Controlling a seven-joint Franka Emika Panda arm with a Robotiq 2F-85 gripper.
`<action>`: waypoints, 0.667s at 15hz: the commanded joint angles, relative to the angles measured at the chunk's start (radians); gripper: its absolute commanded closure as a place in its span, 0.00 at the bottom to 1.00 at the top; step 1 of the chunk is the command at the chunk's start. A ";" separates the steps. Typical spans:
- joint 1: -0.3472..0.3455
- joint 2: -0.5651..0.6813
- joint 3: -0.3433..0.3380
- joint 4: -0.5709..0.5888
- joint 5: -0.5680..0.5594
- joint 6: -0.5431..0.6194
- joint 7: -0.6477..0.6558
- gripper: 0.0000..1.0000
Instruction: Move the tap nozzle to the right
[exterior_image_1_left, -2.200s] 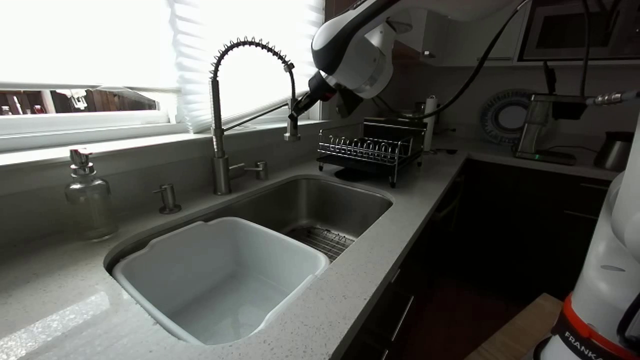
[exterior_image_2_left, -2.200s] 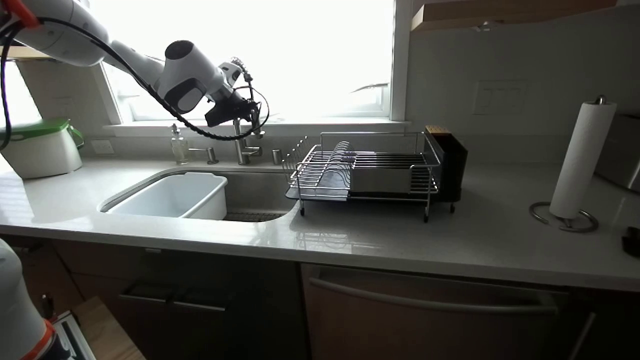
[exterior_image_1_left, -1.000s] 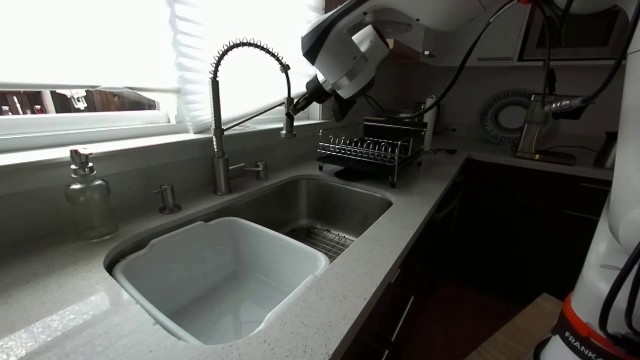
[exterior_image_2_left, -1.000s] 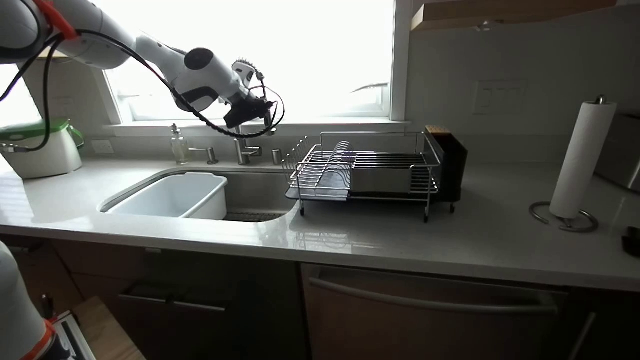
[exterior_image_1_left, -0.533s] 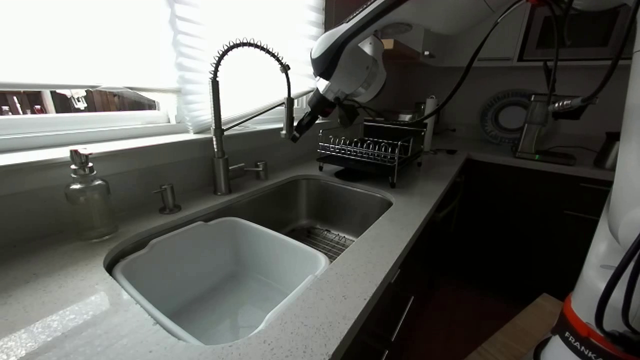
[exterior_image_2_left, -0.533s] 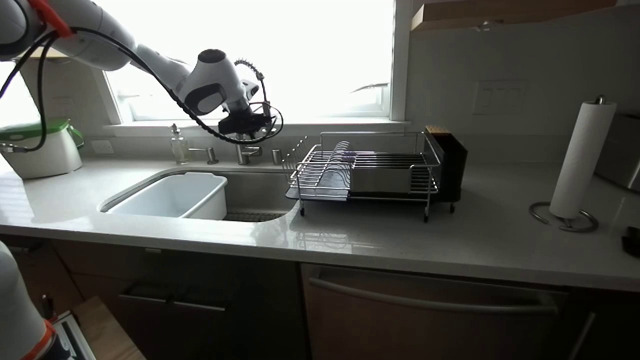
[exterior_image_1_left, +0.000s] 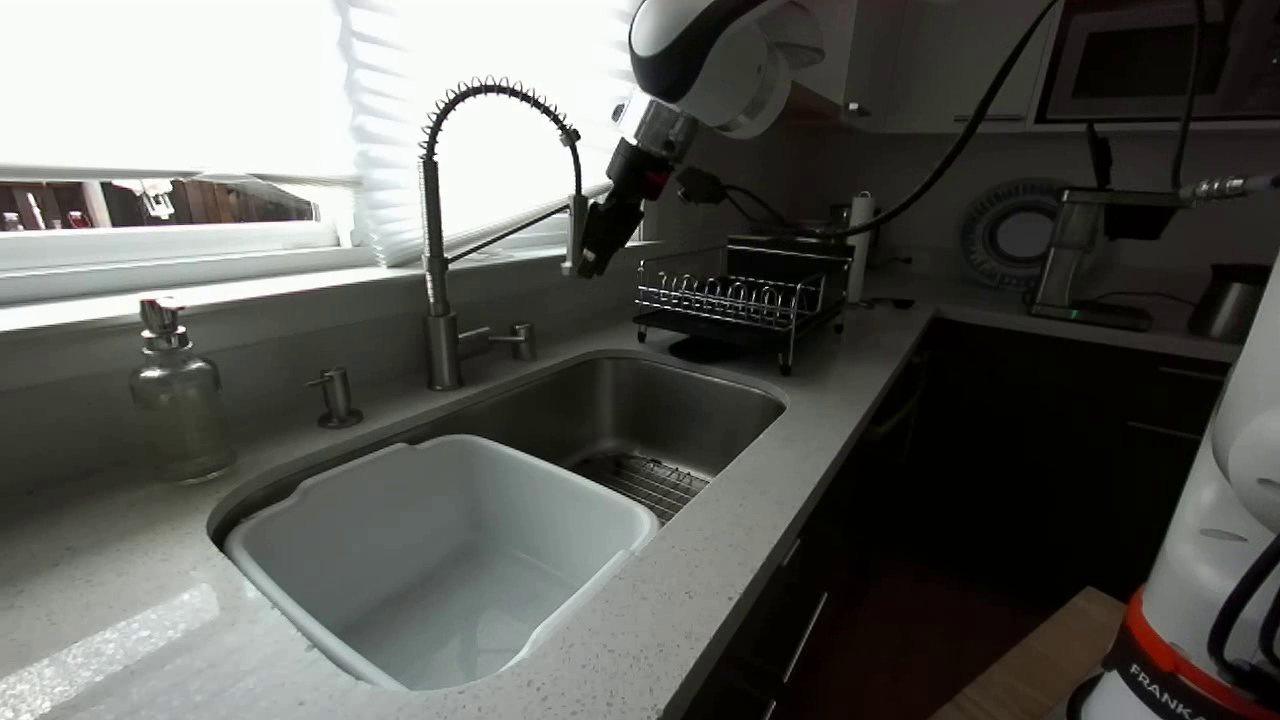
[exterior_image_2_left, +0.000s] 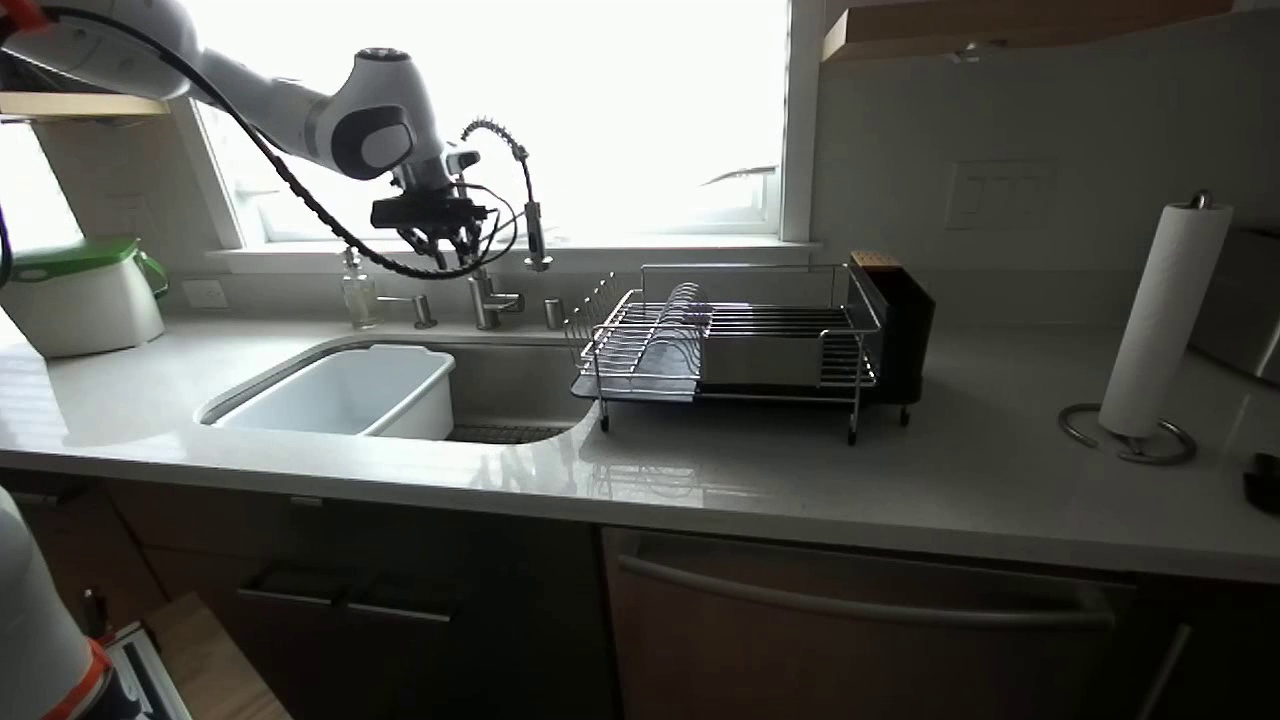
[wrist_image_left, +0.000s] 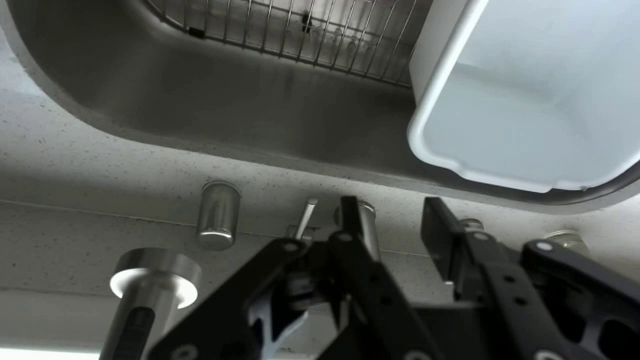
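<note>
- In an exterior view the tap nozzle (exterior_image_2_left: 535, 235) hangs almost upright, a slim metal cylinder with a dark inset strip and a round flared lip.
- It ends the gooseneck faucet (exterior_image_1_left: 434, 230), a metal column whose dark hose, wound in a loose spring coil, arches high before the bright window (exterior_image_2_left: 640, 120).
- Below, the sink (exterior_image_1_left: 680, 400) is brushed steel with rounded corners, a wire grid (exterior_image_1_left: 650, 480) on its floor.
- In the sink sits a pale plastic tub (exterior_image_1_left: 400, 500), smooth-walled, with a rounded rim.
- The counter (exterior_image_1_left: 720, 520) is pale and finely speckled, glossy where daylight strikes; on it stand a clear glass soap bottle (exterior_image_1_left: 180, 420) with a metal pump and a bent-wire dish rack (exterior_image_2_left: 760, 360).
- My claw (wrist_image_left: 391, 212) is black, all bolted links and blunt fingers (wrist_image_left: 437, 225). From the wrist view I see those fingers parted by a moderate gap, counter and part of the faucet base showing between them; the grip is empty.
- The nozzle is apart from the claw: left of the fingers in the wrist view, and to the right, with clear space between, in an exterior view.
</note>
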 joint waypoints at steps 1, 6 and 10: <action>-0.004 -0.069 0.029 -0.022 -0.114 -0.105 0.189 0.28; -0.009 -0.138 0.034 -0.022 -0.185 -0.285 0.372 0.00; -0.016 -0.207 0.033 -0.051 -0.189 -0.381 0.457 0.00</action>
